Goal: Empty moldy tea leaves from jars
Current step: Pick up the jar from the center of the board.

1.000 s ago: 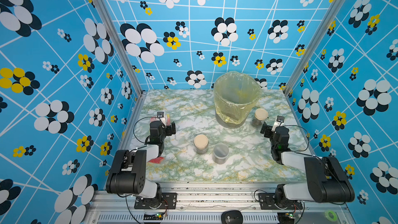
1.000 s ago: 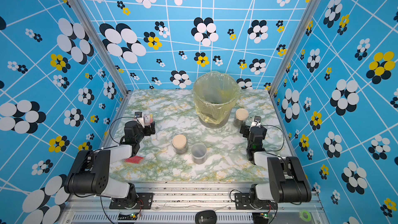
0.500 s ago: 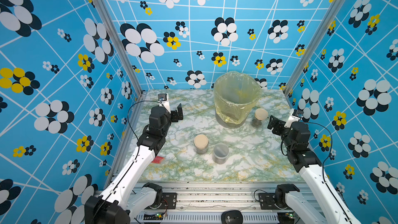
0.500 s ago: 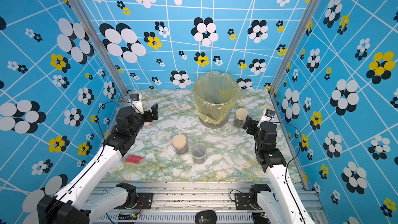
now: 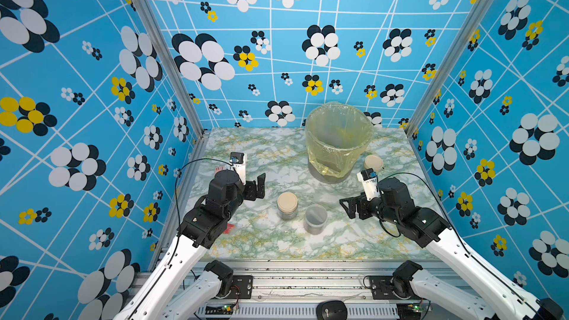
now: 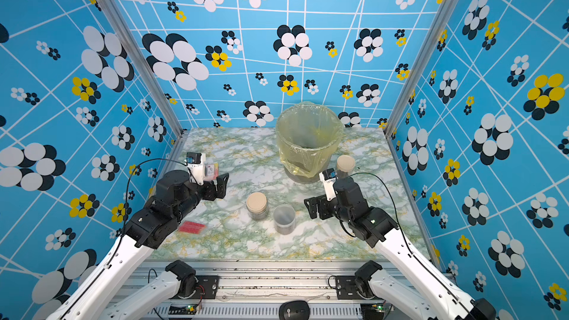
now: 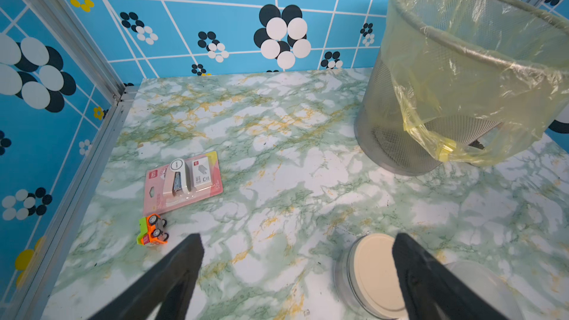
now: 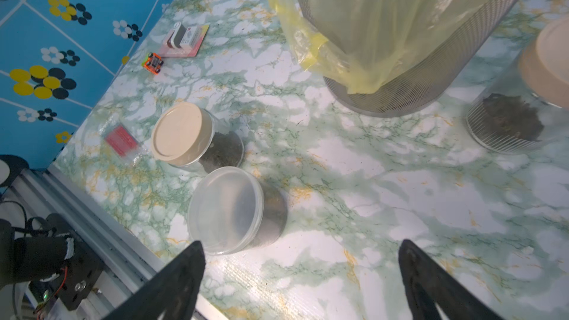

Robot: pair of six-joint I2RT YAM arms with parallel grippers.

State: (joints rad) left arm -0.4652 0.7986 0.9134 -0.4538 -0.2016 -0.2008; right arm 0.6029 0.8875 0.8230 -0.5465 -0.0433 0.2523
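Right wrist view, tea leaves (image 8: 511, 118): a dark crumbly mass low in all three jars, every lid on.
Front jars: the beige-lidded jar (image 8: 181, 132) and the translucent-lidded jar (image 8: 228, 210) stand just beside each other, out in front of the bin (image 5: 335, 146) and well apart from it.
Third jar (image 5: 373, 163): beige lid, just beside the bin on its right.
Left gripper (image 7: 297, 240): fingers spread wide with nothing between them, hovering front-left of the bin, near the beige-lidded jar.
Right gripper (image 8: 301, 246): also spread wide and empty, front-right of the bin, near the translucent-lidded jar.
Change: a second ago both arms sat folded low by the front rail. Now they are unfolded and lifted, and the grippers are turned inward at the front jars. The jars and the bin have not shifted.
Bin: wire mesh, with a yellow bag draped over the rim, at the back of the marbled table (image 5: 277, 241).
Left of the bin: a pink stapler pack (image 7: 183, 180), an orange-and-green toy truck (image 7: 152, 230) just beside it, and a red packet (image 6: 191, 227) nearer the front.
Writing: the print on the stapler pack is too small to read.
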